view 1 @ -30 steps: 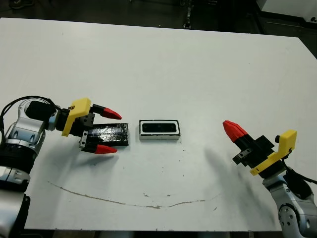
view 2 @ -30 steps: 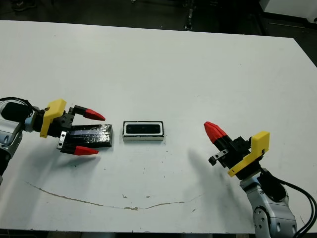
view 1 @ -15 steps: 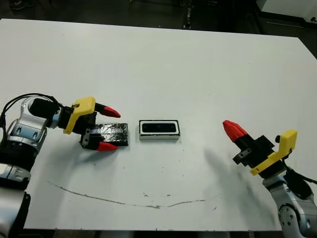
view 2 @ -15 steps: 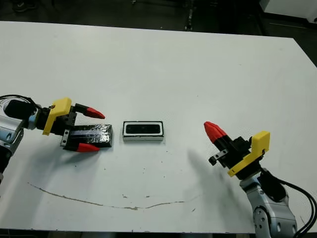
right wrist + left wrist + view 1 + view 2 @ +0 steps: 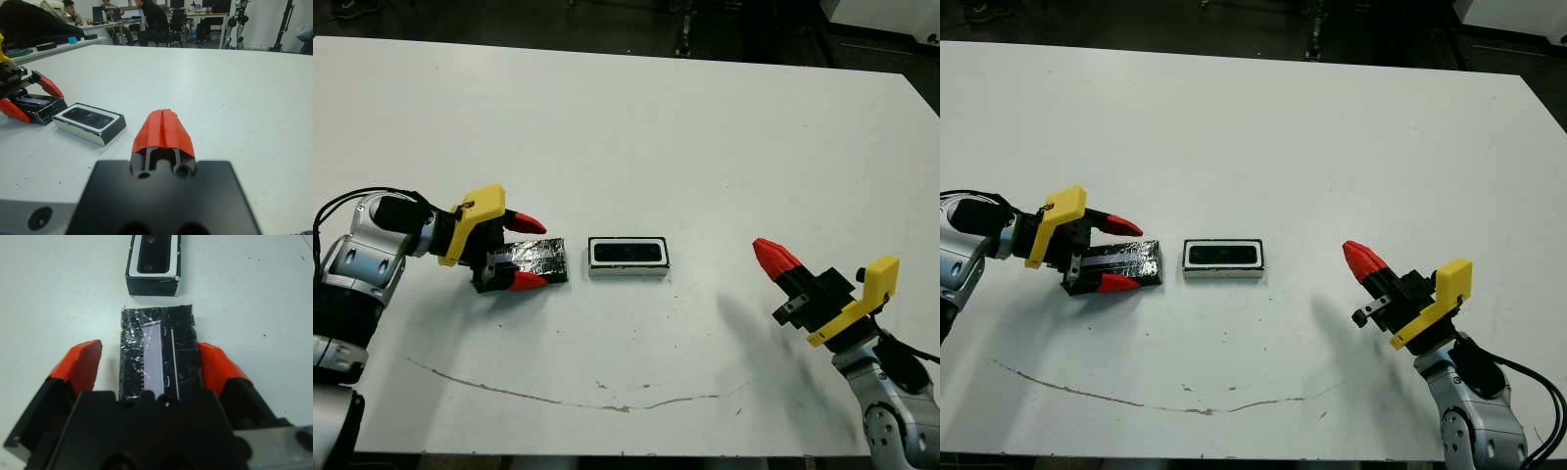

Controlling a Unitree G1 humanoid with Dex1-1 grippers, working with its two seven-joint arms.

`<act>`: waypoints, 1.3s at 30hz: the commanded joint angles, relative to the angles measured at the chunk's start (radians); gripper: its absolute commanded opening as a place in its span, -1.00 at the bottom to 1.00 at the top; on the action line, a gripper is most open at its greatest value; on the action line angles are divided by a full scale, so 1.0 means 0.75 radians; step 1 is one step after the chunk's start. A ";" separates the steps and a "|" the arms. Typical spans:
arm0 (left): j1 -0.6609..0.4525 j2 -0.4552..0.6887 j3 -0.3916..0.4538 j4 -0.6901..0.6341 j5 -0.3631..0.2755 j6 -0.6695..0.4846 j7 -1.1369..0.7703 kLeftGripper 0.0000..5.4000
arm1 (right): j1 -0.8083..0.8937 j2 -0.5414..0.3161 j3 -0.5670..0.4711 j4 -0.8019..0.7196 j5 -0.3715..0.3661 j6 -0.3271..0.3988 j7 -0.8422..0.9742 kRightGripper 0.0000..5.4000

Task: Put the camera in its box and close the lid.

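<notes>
The left claw [image 5: 521,253] is open wide, with one finger on each side of the lid [image 5: 159,352]. The lid is thin, black and crinkly. It could slip out if the squeeze is crooked. The box [image 5: 628,258] sits just past the fingertips, with the camera [image 5: 627,253] inside. The right claw [image 5: 1363,262] is pinched closed, far away.

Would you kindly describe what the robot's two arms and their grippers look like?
Both arms have silver-grey metal segments with black joints and black cables looping alongside. Each ends in a black gripper body with a yellow plastic bracket and two tapered red-tipped fingers: the left gripper, the right gripper. In its wrist view, the right gripper's red tips look like faceted, angular wedges.
</notes>
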 commanded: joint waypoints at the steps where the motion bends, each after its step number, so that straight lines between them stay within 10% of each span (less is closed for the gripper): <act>1: 0.021 0.025 -0.038 0.006 0.035 -0.016 -0.019 0.35 | 0.013 -0.022 -0.001 0.007 -0.008 -0.022 0.002 -1.00; 24: 0.201 -0.087 0.117 -0.215 -0.054 -0.025 0.396 0.17 | 0.021 -0.026 0.005 -0.002 0.002 0.003 -0.009 -1.00; 32: 0.121 -0.096 0.119 -0.157 -0.229 0.110 0.209 0.17 | 0.024 -0.024 0.010 -0.009 0.004 0.010 -0.017 -1.00; 39: 0.047 -0.107 0.053 -0.088 -0.201 0.095 0.104 0.17 | 0.025 -0.025 0.015 -0.008 -0.012 -0.004 -0.016 -1.00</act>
